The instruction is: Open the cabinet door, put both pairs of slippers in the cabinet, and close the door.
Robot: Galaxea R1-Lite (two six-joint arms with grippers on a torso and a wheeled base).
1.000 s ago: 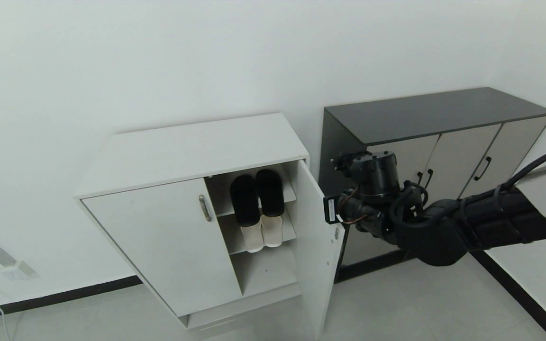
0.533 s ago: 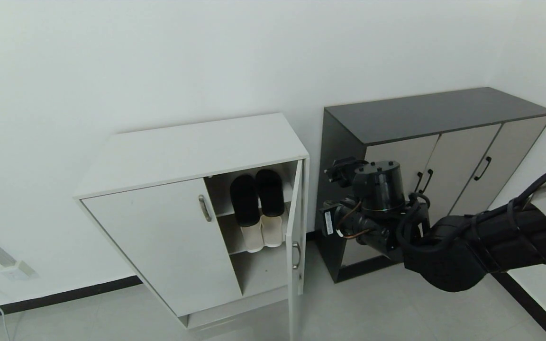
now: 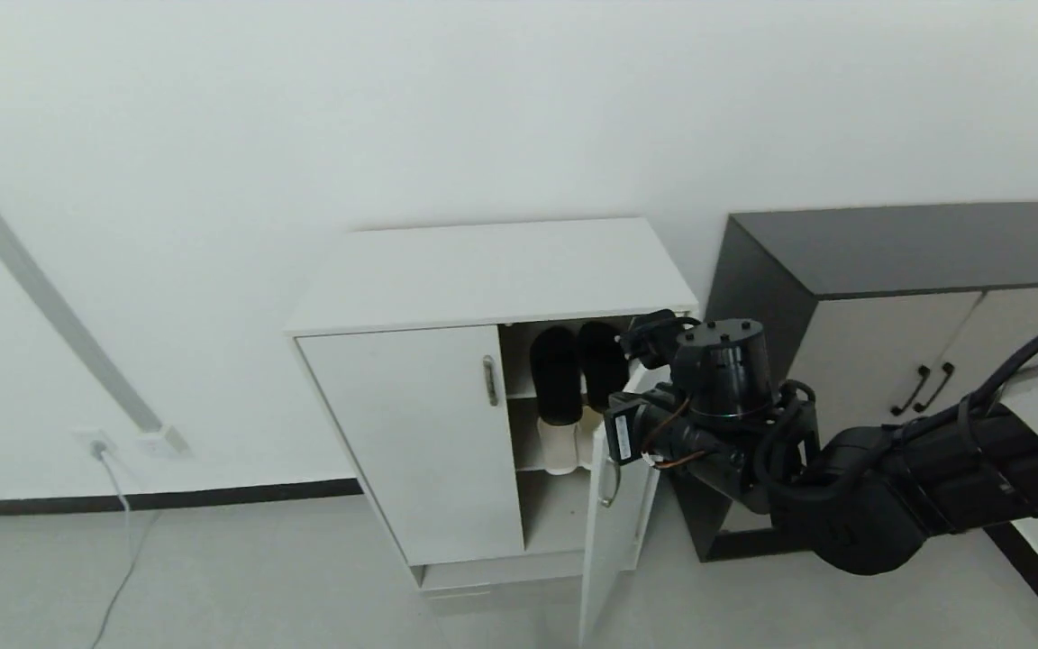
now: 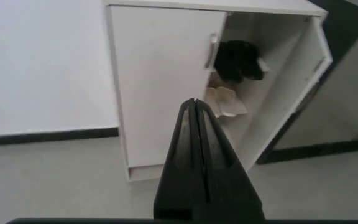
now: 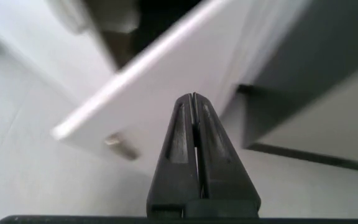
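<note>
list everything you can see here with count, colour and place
white cabinet: 1, white, against the wall
left door: 1, white, shut
right door: 1, white, partly open
black slippers: 1 pair, black, top shelf
pale slippers: 1 pair, off-white, shelf below
dark cabinet: 1, dark grey, right of white cabinet
wall socket: 1, white, low on wall
left gripper: 1, black, shut, facing cabinet
right gripper: 1, black, shut, by right door's outer face

Two cabinets (image 3: 501, 270), two slipper pairs (image 3: 578, 370) (one black, one white)
</note>
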